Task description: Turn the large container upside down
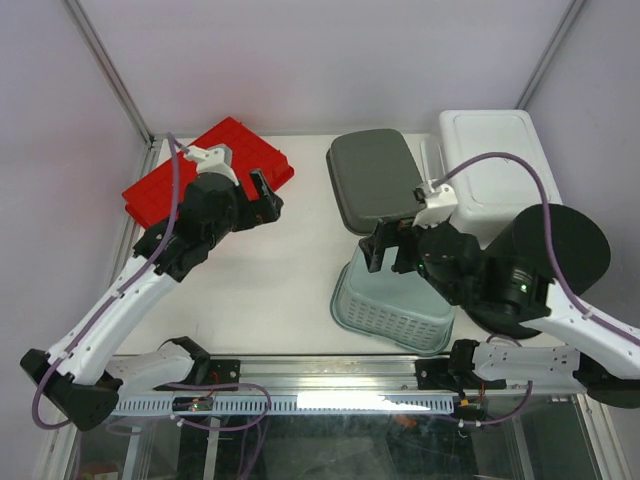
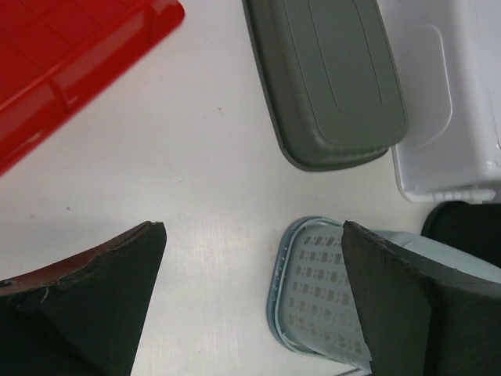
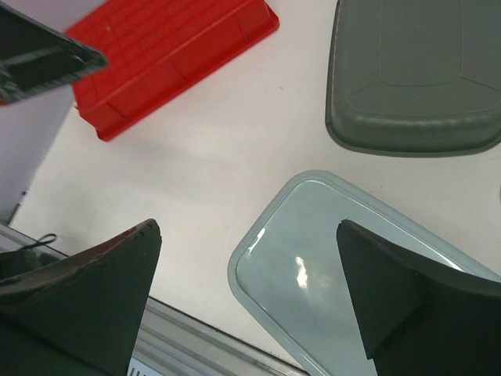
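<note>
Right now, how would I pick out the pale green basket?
On the white table, go to the near edge, right of centre, in front of the dark grey tub. The pale green basket lies bottom up. It alone has perforated side walls.

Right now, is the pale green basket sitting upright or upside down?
Upside down. The pale green basket shows a smooth, closed, glossy base facing up at the right wrist camera, and its perforated sides widen downward.

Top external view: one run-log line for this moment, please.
left end effector: open, empty | right end effector: open, empty, over pale blue basket | basket: base up
</note>
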Robot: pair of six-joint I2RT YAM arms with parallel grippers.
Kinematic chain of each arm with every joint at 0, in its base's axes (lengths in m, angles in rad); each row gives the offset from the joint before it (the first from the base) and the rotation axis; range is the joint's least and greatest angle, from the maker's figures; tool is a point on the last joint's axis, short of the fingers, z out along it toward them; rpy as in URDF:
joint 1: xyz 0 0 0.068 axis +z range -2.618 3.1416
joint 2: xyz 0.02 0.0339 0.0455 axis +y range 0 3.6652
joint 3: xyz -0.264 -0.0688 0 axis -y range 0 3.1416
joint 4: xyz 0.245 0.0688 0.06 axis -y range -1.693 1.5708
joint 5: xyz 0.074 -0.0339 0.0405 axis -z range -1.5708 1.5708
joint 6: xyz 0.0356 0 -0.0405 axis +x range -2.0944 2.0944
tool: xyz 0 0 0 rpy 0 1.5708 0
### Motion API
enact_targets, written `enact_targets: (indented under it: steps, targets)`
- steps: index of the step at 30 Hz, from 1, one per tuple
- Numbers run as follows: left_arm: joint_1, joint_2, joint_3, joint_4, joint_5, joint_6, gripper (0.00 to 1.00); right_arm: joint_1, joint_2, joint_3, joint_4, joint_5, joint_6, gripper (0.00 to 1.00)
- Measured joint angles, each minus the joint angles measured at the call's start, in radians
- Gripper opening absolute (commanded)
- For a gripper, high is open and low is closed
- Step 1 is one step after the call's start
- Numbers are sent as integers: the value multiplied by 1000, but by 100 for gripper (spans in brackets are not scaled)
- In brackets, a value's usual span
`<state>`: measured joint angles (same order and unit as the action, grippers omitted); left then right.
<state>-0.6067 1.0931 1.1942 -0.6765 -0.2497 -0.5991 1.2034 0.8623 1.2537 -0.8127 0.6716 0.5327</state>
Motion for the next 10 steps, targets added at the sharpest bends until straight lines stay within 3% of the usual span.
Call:
enact_targets:
  steps: [4, 10]
  targets:
    - [0, -86, -31, -5, -89, 12, 99, 0, 62, -8, -5, 2, -6, 99]
    - [0, -118, -100, -21, -129, 15, 99, 0, 27, -45, 39, 2, -22, 99]
